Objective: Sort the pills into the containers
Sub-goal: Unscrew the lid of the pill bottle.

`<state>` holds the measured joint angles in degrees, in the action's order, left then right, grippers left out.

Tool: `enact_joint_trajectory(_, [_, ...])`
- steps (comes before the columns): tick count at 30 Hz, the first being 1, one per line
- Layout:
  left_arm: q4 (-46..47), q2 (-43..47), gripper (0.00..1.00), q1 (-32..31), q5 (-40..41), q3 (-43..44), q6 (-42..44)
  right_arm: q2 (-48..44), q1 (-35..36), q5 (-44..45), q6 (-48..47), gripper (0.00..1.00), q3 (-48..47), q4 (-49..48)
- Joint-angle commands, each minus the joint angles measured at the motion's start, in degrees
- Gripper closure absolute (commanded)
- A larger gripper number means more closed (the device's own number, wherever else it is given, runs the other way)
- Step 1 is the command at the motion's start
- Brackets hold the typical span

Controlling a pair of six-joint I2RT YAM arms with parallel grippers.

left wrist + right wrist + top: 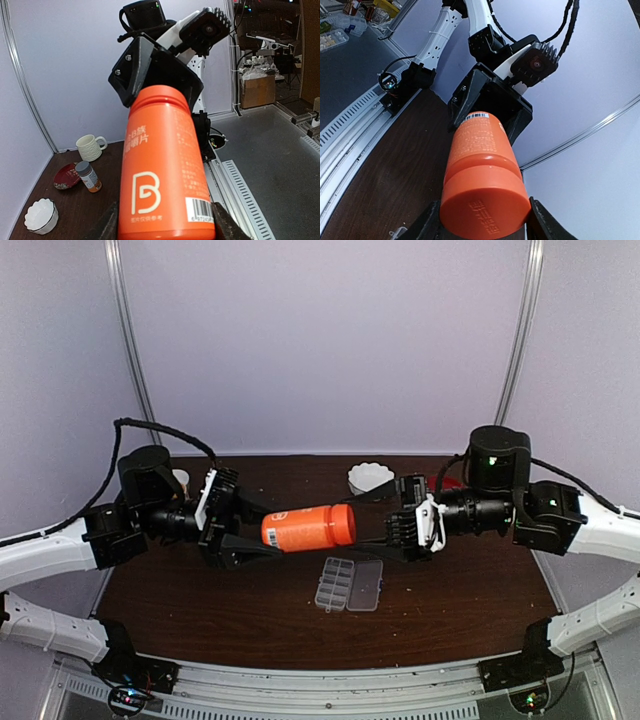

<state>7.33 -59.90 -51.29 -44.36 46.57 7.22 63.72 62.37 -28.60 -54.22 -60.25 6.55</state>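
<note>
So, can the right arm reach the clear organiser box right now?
Probably not yet: the right pincer grips the orange bottle by its cap, though the organiser box lies uncovered nearby.

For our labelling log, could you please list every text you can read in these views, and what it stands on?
"B", a large white logo on the orange bottle.
"B族" and "片", white characters above it; neighbouring characters are cut off.
Barcode digits, small side print and cap embossing: too blurred to read.
</note>
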Motion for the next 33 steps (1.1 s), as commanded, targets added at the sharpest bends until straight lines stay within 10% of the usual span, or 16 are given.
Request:
enact_joint_trajectory(1, [-1.15, 1.61, 1.00, 0.75, -1.98, 0.18, 0.91, -1.50, -1.17, 2.00, 3.96, 0.52, -5.66, 3.34])
enact_joint_trajectory(27, [1.35, 3.25, 1.00, 0.81, -0.84, -2.45, 0.71, -4.17, -2.43, 2.22, 3.19, 0.60, -4.52, 3.63])
enact_joint_trajectory(31, [1.92, 2.12, 1.00, 0.75, -1.09, -1.94, 0.09, -2.78, -2.41, 0.84, 4.50, 0.51, -5.99, 4.82])
enact_joint_trajectory(33, [2.33, 1.94, 1.00, 0.75, -1.08, -1.98, -0.02, -2.12, -2.40, 0.83, 5.63, 0.30, -6.71, 5.36])
